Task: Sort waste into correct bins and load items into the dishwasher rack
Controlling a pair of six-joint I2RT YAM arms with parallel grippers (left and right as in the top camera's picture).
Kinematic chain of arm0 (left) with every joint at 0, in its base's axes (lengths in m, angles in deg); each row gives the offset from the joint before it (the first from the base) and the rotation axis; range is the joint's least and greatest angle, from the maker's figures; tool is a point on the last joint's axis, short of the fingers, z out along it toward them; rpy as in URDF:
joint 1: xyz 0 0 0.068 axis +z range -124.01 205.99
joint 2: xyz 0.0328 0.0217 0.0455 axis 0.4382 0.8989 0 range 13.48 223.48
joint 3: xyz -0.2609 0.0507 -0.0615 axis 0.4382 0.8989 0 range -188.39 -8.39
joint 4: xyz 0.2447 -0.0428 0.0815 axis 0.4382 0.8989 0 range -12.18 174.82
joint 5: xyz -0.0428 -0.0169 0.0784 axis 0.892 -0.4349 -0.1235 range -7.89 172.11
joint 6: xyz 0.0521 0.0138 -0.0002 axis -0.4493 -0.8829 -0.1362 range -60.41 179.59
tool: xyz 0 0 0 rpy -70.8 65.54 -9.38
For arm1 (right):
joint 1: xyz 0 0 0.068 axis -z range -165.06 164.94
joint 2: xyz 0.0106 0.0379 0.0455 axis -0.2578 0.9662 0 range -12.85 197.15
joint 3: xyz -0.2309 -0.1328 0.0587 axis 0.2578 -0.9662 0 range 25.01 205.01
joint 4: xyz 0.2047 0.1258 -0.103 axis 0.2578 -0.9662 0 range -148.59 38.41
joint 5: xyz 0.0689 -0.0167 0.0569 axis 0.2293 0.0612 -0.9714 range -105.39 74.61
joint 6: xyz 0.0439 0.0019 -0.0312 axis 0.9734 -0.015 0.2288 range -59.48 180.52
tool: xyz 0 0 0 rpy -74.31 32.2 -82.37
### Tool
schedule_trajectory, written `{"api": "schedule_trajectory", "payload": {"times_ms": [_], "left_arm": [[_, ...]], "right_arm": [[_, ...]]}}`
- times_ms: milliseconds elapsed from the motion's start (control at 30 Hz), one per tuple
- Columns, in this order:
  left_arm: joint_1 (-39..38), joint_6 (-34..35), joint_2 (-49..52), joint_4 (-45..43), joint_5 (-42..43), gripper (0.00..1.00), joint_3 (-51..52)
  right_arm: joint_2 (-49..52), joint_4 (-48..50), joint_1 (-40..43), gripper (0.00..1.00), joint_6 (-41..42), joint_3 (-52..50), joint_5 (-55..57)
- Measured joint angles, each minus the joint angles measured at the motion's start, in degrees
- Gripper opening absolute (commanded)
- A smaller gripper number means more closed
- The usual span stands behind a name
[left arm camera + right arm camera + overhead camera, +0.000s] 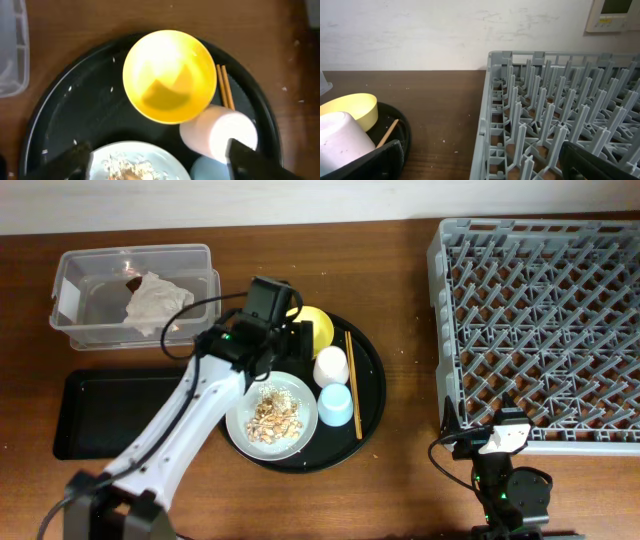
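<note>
The left gripper (pixel 157 152), fingers wide apart and empty, hangs above the black tray (pixel 75 100), with the yellow bowl (pixel 167 75) just ahead. The right gripper (pixel 480 152), also spread apart, has the dishwasher rack (pixel 560 115) ahead and to its right.

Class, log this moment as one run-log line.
left end effector: open, near yellow bowl | right end effector: open, by dishwasher rack | scraps: on round plate | wrapper: in clear tub

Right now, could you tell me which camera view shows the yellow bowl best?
The left wrist view: it shows the whole bowl from above. Overhead, the left arm covers part of it. The right wrist view catches only its side at the left edge.
</note>
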State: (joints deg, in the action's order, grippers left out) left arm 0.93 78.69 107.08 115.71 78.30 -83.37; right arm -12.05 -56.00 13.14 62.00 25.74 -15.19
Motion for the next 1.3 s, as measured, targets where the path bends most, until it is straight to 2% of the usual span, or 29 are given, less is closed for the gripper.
{"api": "schedule_trajectory", "payload": {"times_ms": [67, 233, 333, 367, 400, 500, 600, 633, 667, 767, 800, 833, 867, 900, 1000, 1167, 1233, 1300], "left_arm": [[0.02, -0.26, 2.38, -1.49, -0.22, 0.67, 0.0], [0.07, 0.22, 2.84, -3.32, -3.54, 0.63, 0.04], [0.07, 0.5, 2.84, 3.21, -1.73, 0.53, 0.02], [0.11, 0.61, 2.84, 7.52, 2.45, 0.51, -0.02], [0.09, 0.74, 2.84, 9.99, 6.38, 0.51, 0.09], [0.07, 0.83, 2.84, 17.33, 10.71, 0.51, 0.09], [0.07, 0.81, 2.84, 18.51, 11.54, 0.52, 0.09], [0.07, 0.83, 2.84, 18.18, 10.97, 0.41, 0.09], [0.07, 0.83, 2.84, 17.88, 9.49, 0.41, 0.09], [1.84, 3.63, 2.69, 17.86, 0.24, 0.51, 0.09], [5.29, 4.59, 1.33, 17.88, -1.66, 0.57, -0.04], [8.04, 4.98, -0.24, 18.03, -2.64, 0.99, -0.74], [10.34, 5.33, -2.03, 18.01, -3.15, 0.99, -1.7], [15.91, 6.75, -5.53, 18.03, -3.69, 0.99, -2.56], [23.5, 7.58, -7.8, 18.08, -4.46, 0.99, -3.26], [23.47, 7.61, -7.78, 18.08, -4.37, 0.99, -3.26], [23.47, 7.63, -7.78, 18.05, -4.39, 0.99, -3.26], [23.47, 7.76, -7.78, 18.08, -4.39, 0.99, -3.26]], "right_arm": [[0.0, 0.0, 0.02, 0.98, 0.04, 0.0, 0.0], [0.0, -0.02, 0.02, 0.98, 0.0, 0.0, 0.0], [0.0, -0.02, 0.02, 0.98, 0.02, 0.0, -0.02], [0.0, -0.02, 0.02, 0.98, 0.04, 0.0, 0.0], [0.0, -0.02, 0.02, 0.98, 0.02, 0.0, 0.0], [0.0, -0.02, 0.02, 0.98, 0.02, 0.0, 0.0], [0.0, -0.02, 0.02, 0.98, 0.02, 0.0, 0.0], [0.0, -0.02, 0.02, 0.98, 0.02, 0.0, 0.0], [0.0, -0.02, 0.02, 0.98, 0.02, 0.0, 0.0], [0.0, -0.02, 0.02, 0.98, 0.04, 0.0, 0.0], [0.0, -0.02, 0.02, 0.98, 0.02, 0.0, 0.0], [0.0, -0.02, 0.02, 0.98, 0.04, 0.0, 0.0], [0.0, -0.02, 0.0, 0.98, 0.04, 0.0, 0.0], [0.0, -0.02, 0.02, 0.98, 0.04, 0.0, 0.0], [0.0, -0.02, 0.02, 0.98, 0.02, 0.0, 0.0], [0.0, 2.03, 0.0, 0.98, 0.57, -0.13, -0.31], [-0.02, 7.08, -0.04, 0.98, 9.03, -0.13, -10.32], [0.0, 7.8, 0.17, 0.98, 24.04, -0.13, -30.67]]}}
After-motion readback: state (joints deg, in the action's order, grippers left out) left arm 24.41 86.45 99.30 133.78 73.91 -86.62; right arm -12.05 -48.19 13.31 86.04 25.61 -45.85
